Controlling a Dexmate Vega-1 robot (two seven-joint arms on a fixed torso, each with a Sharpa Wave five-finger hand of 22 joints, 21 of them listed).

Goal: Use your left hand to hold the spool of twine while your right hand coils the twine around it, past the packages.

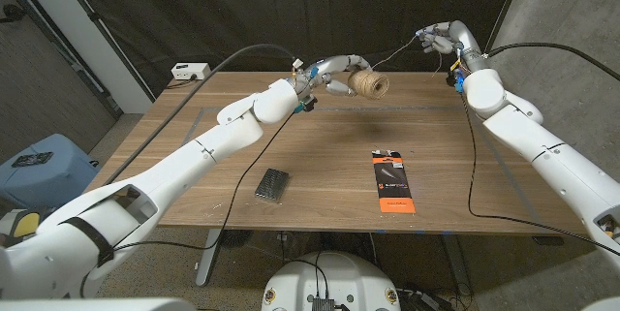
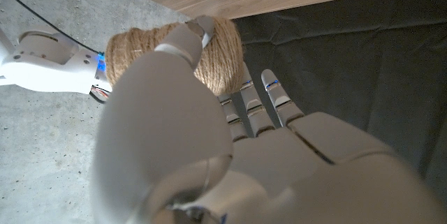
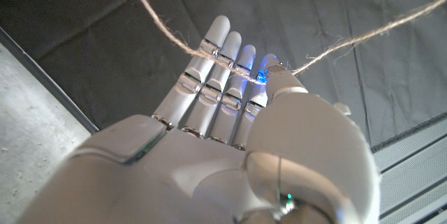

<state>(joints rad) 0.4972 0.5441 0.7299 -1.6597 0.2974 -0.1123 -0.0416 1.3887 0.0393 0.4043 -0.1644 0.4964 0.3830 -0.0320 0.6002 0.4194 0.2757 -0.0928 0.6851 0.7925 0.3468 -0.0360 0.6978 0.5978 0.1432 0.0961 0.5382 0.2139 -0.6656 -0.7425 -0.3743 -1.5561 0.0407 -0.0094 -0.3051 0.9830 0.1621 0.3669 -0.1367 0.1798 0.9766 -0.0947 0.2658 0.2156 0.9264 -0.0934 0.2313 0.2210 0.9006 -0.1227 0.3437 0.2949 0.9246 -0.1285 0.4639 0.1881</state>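
Your left hand (image 1: 334,67) grips the spool of twine (image 1: 368,83) in the air over the table's (image 1: 320,146) far edge; most of the twine looks wound. A loose strand (image 1: 402,51) runs from spool to your right hand (image 1: 441,40), raised well off to the spool's right; its fingers (image 3: 216,63) pinch the strand. Remaining: coil that tail. Spool's long axis looks roughly level, pointing along the table's far edge toward your right hand.

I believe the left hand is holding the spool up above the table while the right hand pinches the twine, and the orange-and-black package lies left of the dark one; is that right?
Not quite: in the head view the orange-and-black package lies right of the dark one. The left hand does hold the spool above the table, and the right hand pinches the twine.
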